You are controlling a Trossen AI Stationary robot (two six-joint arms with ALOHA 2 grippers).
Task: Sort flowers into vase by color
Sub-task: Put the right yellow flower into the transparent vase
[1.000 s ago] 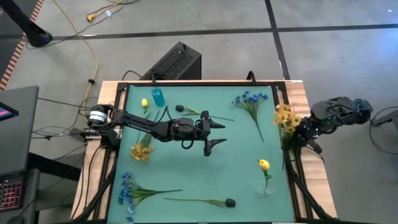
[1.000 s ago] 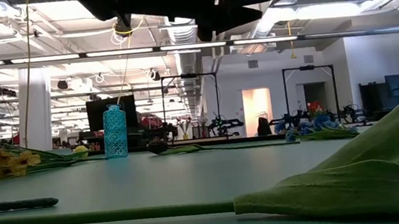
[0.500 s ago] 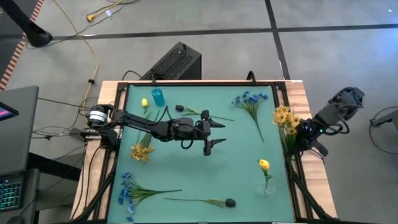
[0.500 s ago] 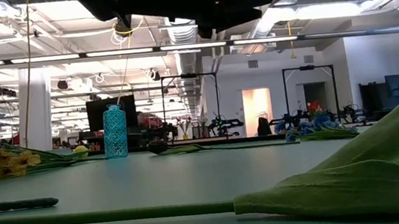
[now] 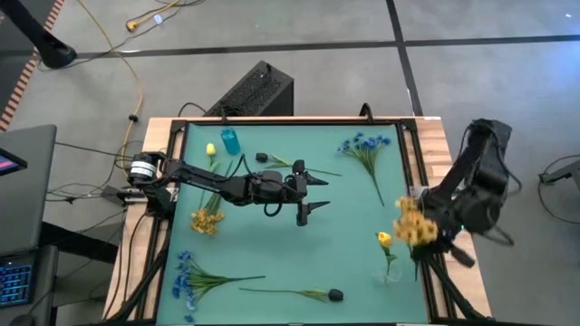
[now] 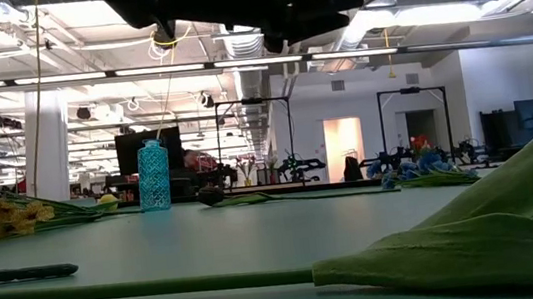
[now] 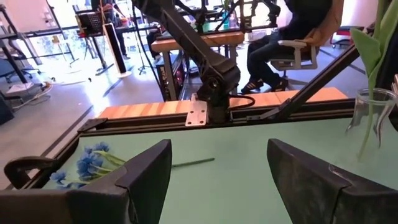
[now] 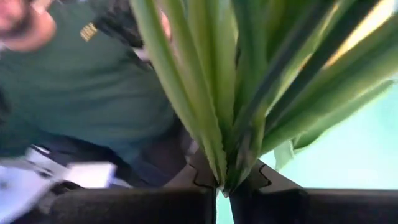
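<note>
— Where's the left pincer [image 5: 313, 194]?
— Reached out mid-counter, jaws spread wide.
— And the right pincer [image 8: 224, 186]?
— Raised at the counter's right edge, fingers pinched together.

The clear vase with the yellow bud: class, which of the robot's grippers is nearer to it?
Right. The right gripper, holding a yellow sprig, sits just beside the clear vase at the table's right edge. The left gripper hovers open over the table's middle, farther off.

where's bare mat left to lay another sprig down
Bare mat runs between the left hand, the blue sprig and the black bud. It is crowded by the blue vase, and at the clear vase under the right hand.
</note>
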